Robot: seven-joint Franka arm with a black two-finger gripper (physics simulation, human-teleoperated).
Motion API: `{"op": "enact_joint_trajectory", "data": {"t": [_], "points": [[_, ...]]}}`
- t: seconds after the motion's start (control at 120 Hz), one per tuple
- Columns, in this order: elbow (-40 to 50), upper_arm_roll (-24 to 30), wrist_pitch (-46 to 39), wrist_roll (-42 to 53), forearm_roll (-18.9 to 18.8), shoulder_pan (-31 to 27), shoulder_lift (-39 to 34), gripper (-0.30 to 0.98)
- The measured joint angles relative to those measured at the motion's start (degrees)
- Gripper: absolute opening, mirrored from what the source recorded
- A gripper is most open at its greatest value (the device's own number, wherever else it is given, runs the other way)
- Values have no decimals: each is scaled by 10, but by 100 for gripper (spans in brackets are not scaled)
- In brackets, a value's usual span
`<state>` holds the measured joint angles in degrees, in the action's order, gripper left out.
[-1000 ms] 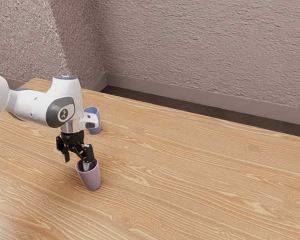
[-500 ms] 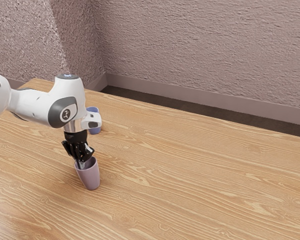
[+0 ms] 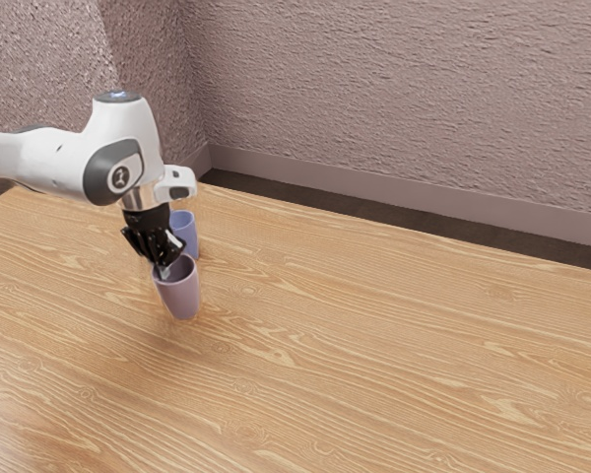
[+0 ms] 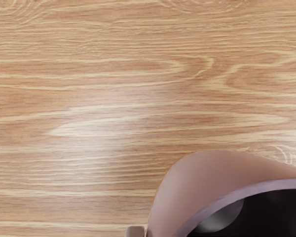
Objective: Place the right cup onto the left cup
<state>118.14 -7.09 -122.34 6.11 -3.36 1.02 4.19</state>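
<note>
Hand (image 3: 164,267) clamped on pink cup (image 3: 181,297) by rim — probably keeps base free for stacking. Held near blue cup (image 3: 186,234).

Seeing light-brown wooden table (image 3: 404,355) with wavy paler grain, a few ring-like swirls and a straight far edge slanting down toward the exterior view's right; running past that view's lower border and both sides. Getting blue cup (image 3: 185,233) upright on it, mouth up, near the far edge and toward the exterior view's left, partly hidden low down. Catching a soft pale sheen on the wood in the wrist view, over streaks roughly parallel, bending into long loops in places.
</note>
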Motion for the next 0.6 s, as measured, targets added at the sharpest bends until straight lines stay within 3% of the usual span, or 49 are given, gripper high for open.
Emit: {"op": "enact_joint_trajectory", "data": {"t": [0.25, 0.6], "points": [[-171, -11, 122, 20, -2, -13, 26, -10], [-452, -10, 271, 82, 21, -101, 204, -10]]}}
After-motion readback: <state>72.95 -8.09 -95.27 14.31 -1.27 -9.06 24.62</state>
